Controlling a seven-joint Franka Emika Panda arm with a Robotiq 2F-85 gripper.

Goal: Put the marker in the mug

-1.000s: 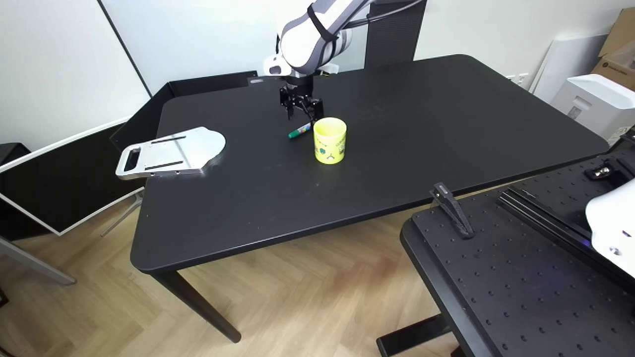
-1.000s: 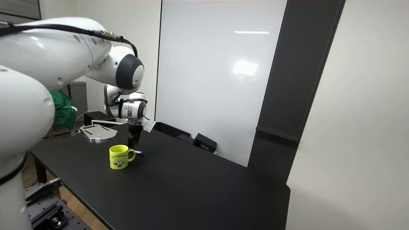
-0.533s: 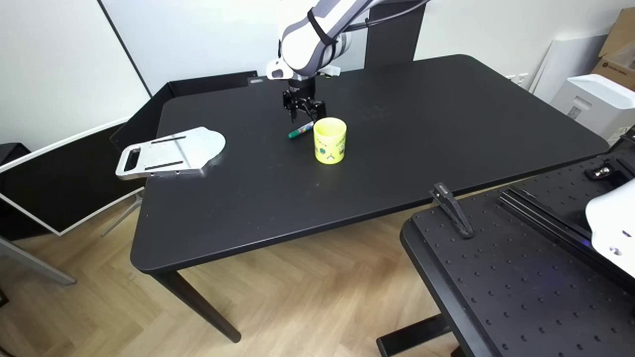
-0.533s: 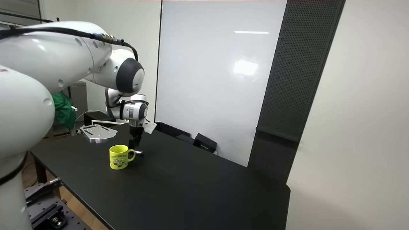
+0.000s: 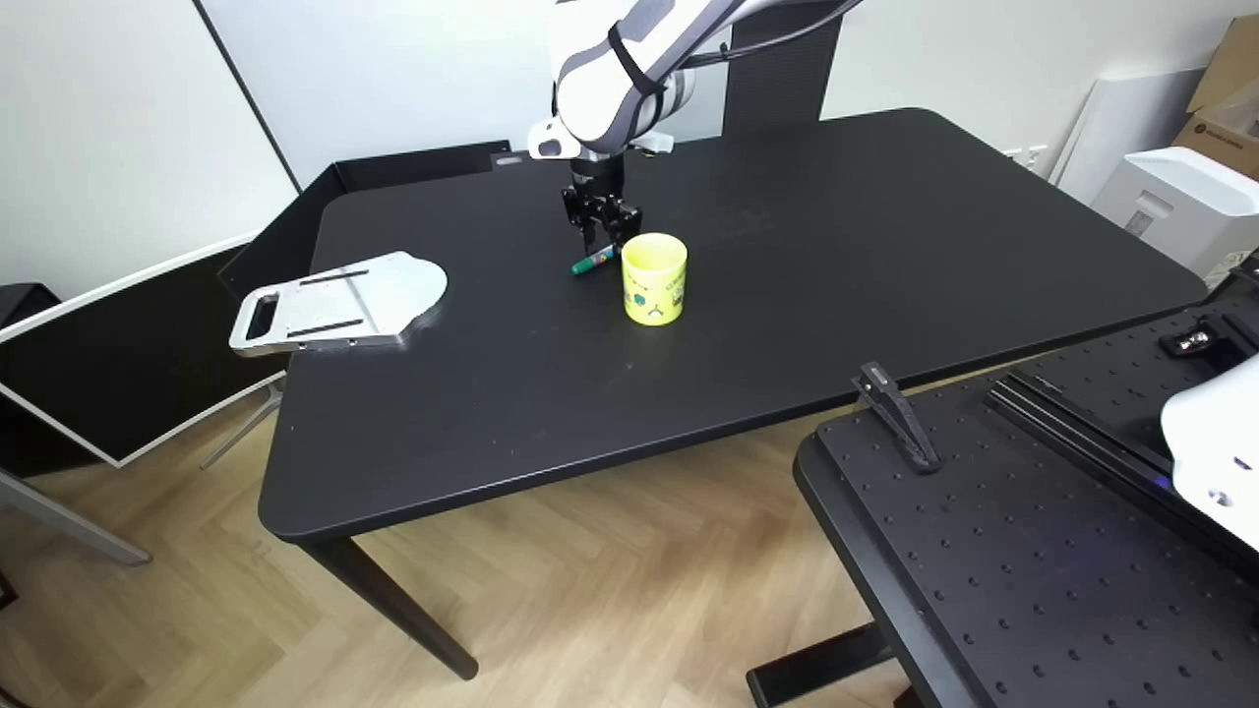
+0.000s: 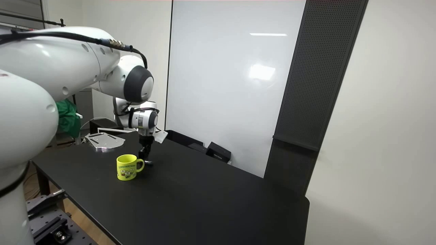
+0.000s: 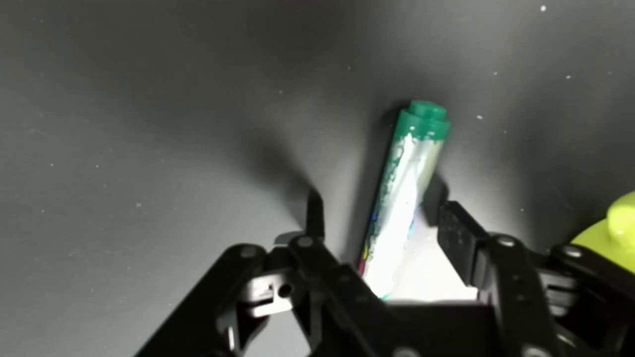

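1. Nearest in the wrist view is the gripper (image 7: 382, 218). Its fingers (image 7: 459, 243) stand spread astride the marker (image 7: 404, 196), a gap on each side, so I have nothing pinched; whether the tips touch the table (image 5: 472, 413) I can't tell. The marker lies closer to the finger on the right of the wrist view, so if I squeeze now, that one could meet it first and shove or roll it.

2. The marker lies flat, well in from the table's left edge as an exterior view shows it. Its long axis runs slantwise: the green end (image 5: 586, 265) seen there points to the left edge, the opposite end roughly to the far right corner. In the wrist view it leans off square to my closing line, so a pinch might twist it; its lower end is hidden behind the gripper.

3. The mug (image 5: 654, 290) stands upright just beside the gripper, on the near-edge side. A careless sideways move could knock it. Later I expect to tip the marker upright over its mouth; carried level, it may catch across the rim and fall.

4. Farther out, a metal plate (image 5: 369, 295) overhangs the left edge, well apart from the marker.
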